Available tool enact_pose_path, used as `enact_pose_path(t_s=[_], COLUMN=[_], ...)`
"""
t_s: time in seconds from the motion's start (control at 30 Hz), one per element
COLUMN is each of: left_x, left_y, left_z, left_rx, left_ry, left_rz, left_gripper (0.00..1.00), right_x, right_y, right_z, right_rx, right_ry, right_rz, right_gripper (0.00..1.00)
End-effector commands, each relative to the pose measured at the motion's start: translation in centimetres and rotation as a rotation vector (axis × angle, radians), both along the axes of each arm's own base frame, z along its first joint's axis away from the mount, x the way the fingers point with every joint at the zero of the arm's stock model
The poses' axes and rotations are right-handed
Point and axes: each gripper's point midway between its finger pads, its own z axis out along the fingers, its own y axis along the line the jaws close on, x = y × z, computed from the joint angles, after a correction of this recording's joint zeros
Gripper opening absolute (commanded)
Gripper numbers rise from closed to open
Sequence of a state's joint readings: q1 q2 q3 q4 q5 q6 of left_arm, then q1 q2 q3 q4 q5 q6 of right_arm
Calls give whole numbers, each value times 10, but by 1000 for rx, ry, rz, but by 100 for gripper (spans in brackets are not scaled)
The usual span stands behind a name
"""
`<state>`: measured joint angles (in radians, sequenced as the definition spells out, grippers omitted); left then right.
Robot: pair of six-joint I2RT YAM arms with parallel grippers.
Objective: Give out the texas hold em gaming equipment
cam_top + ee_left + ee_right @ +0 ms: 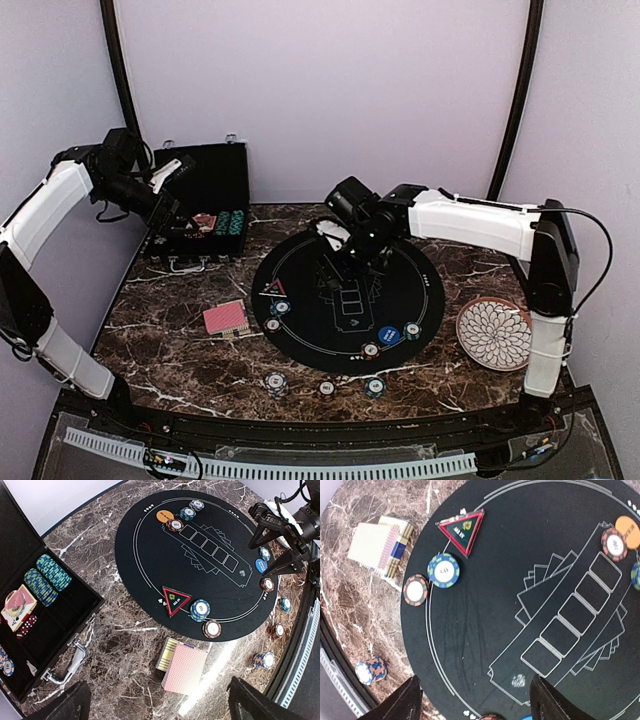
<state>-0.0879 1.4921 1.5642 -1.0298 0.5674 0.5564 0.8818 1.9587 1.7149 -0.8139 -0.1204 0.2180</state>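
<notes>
A red-pink-backed card deck (pixel 225 318) (pixel 185 667) (pixel 377 547) lies on the marble left of the black round mat (pixel 345 300). On the mat are a red-edged triangle marker (pixel 273 289) (pixel 462 527), a blue-green chip (pixel 443 570), a red chip (pixel 416 590), an orange disc (pixel 164 516) and a blue disc (pixel 389 336). My right gripper (pixel 335 265) (pixel 477 700) hangs open and empty over the mat's middle. High over the open case (pixel 200 215), my left gripper (pixel 165 195) (pixel 160 710) is open with nothing in it.
The case (pixel 40 610) holds teal chip rows (pixel 47 580) and loose cards (pixel 17 607). Three chip stacks (pixel 327 388) stand near the front edge. A white petal-patterned plate (pixel 494 333) sits at the right. The table's straight rim runs along the front.
</notes>
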Motion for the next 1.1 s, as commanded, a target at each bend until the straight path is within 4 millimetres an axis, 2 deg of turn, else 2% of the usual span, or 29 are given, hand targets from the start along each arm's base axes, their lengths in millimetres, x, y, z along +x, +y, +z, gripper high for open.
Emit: enact_pose_path(t_s=[0.0, 0.17, 0.3, 0.4, 0.57, 0.7, 0.87, 1.07], left_x=[-12, -16, -12, -12, -13, -16, -18, -27], left_y=[1, 2, 3, -1, -4, -7, -6, 0], left_z=[24, 29, 33, 38, 45, 41, 27, 5], left_rx=[-17, -8, -10, -29, -46, -57, -55, -25], left_ry=[-29, -64, -118, -130, -138, -138, -102, -71], left_rz=[10, 6, 9, -5, -28, -46, -41, -12], left_gripper=[99, 99, 99, 99, 99, 99, 99, 99], right_x=[-17, -53, -55, -46, -46, -61, -91, -98], right_y=[22, 34, 37, 40, 49, 52, 62, 70], right_z=[9, -12, -29, -27, -6, -4, -5, -12], right_rx=[104, 88, 10, 3, 54, 56, 38, 28], right_ry=[-13, -15, -80, -117, -116, -94, -76, -90], right_rz=[124, 243, 249, 238, 229, 285, 367, 411], right_gripper=[72, 69, 71, 72, 73, 74, 72, 71])
